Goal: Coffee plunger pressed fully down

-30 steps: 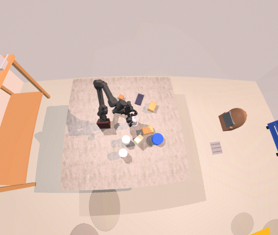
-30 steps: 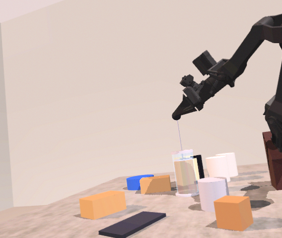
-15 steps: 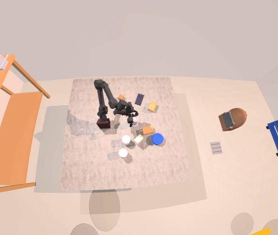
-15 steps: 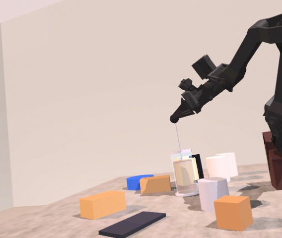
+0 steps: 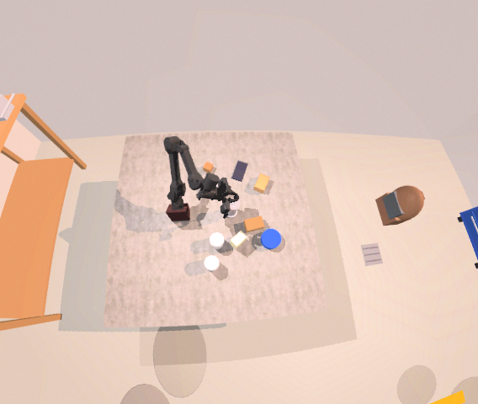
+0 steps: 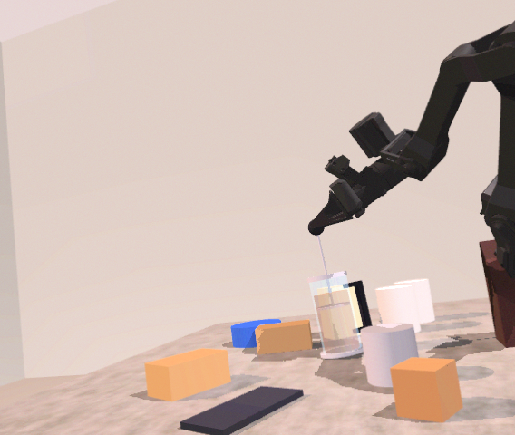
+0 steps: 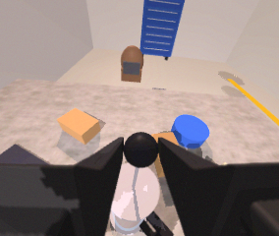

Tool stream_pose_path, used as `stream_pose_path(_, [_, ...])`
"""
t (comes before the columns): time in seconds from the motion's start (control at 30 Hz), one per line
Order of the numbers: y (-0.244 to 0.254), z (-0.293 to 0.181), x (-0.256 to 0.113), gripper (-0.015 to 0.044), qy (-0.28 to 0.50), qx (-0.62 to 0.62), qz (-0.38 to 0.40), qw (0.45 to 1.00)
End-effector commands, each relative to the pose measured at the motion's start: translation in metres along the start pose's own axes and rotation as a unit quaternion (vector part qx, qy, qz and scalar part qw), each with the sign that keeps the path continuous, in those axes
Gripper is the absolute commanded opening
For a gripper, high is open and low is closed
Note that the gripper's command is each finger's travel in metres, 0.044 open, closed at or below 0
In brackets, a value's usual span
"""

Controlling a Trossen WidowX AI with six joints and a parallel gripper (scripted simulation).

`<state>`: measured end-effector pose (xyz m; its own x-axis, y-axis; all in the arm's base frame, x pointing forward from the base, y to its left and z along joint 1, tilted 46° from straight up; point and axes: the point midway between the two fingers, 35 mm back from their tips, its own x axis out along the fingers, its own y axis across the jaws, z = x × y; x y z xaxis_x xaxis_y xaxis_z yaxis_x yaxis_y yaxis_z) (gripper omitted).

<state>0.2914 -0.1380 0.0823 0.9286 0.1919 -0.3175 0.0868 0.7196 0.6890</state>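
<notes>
The coffee press (image 6: 337,338) (image 7: 128,224) stands on its base on the table, a clear glass cylinder with a pale lid and a black side handle (image 6: 364,306) (image 7: 155,225). Its thin plunger rod (image 6: 322,255) (image 7: 135,189) rises well above the lid to a black ball knob (image 6: 315,228) (image 7: 140,149). Inside, the plunger disc shows partway down the glass. My gripper (image 5: 233,198) (image 6: 315,226) (image 7: 140,142) is shut on the plunger knob, with one finger on each side of it, high above the lid. The knob is mostly hidden by the fingers in the top view.
An orange block (image 5: 254,224) (image 6: 284,338) and a blue disc (image 5: 270,238) (image 7: 191,131) lie beyond the press. White cylinders (image 5: 216,240) (image 5: 211,263), a cream block (image 5: 238,239) and a lilac cylinder (image 6: 389,356) stand around it. An orange cube (image 6: 426,389), dark slab (image 6: 244,410) and yellow-orange block (image 6: 187,374) lie farther off.
</notes>
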Motion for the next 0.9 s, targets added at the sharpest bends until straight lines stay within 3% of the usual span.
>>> stream_pose_path(0.0, [-0.002, -0.026, 0.008, 0.0128, 0.025, 0.018, -0.002, 1.0])
stream_pose_path(0.87, [0.001, -0.05, 0.037, 0.0128, 0.02, 0.02, 0.003, 1.0])
